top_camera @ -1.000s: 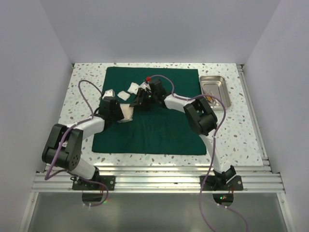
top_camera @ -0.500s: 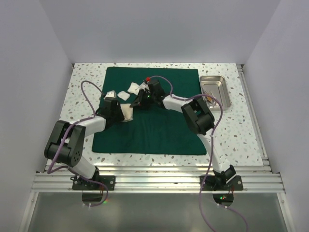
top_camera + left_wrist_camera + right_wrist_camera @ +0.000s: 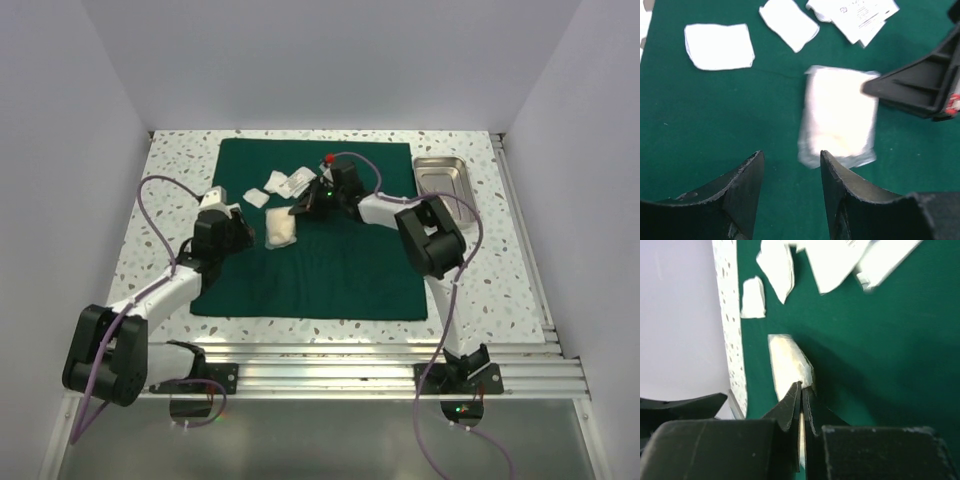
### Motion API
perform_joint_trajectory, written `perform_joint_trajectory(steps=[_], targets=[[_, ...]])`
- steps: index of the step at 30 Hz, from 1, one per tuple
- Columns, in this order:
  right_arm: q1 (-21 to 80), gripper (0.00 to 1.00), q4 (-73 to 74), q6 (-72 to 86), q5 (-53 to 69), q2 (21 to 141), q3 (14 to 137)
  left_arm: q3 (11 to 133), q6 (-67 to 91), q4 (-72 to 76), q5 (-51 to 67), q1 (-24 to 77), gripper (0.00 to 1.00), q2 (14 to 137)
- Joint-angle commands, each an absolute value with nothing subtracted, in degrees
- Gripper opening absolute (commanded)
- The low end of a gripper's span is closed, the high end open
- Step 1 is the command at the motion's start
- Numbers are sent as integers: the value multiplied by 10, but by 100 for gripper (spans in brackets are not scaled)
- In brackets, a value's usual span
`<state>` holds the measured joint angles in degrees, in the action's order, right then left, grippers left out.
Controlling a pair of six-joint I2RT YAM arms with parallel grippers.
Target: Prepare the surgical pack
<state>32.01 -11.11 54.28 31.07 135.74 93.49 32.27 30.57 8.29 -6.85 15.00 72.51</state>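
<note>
Worktop: pale speckled stone look, flat, boxed in by plain white walls on three sides.

Drape: dark green cloth, large rectangle, spread flat mid-worktop between your two arms.

Tray: shiny steel, rectangular with rounded corners, on bare worktop just right of the drape's far corner. The right arm crosses its near end, so you cannot tell the contents.

Packet: soft white pad in a clear crinkled wrap, oblong, held by the right pincer and moving just over the drape's left half.

Wrappers: printed white paper, overlapping, at the far side of the drape.

Pads: flat white squares with rough edges, left of the wrappers.

Right pincer: jaws together, clamped on the packet's thin edge.

Left pincer: jaws apart, holding nothing, raised over the drape just short of the packet.
</note>
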Motion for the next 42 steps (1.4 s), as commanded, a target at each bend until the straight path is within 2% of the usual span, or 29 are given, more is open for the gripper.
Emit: perform_joint_trajectory(steps=[1, 6, 12, 15, 19, 24, 34, 42], targets=[[253, 0, -113, 511, 316, 1243, 906, 304, 291, 130, -71, 147, 53, 697], [160, 0, -51, 465, 316, 1159, 846, 307, 289, 127, -60, 151, 54, 699], [24, 0, 50, 413, 317, 1108, 833, 308, 290, 128, -53, 157, 55, 700], [-48, 0, 46, 422, 306, 1086, 809, 309, 291, 128, -50, 160, 55, 701], [-93, 0, 52, 421, 276, 1074, 796, 309, 290, 127, -51, 163, 55, 701], [-127, 0, 64, 432, 239, 1077, 795, 309, 290, 127, -53, 165, 55, 700], [-154, 0, -106, 579, 156, 1076, 721, 307, 288, 132, -53, 169, 56, 700], [-154, 0, -127, 623, 71, 1095, 742, 305, 286, 135, -60, 174, 56, 705]])
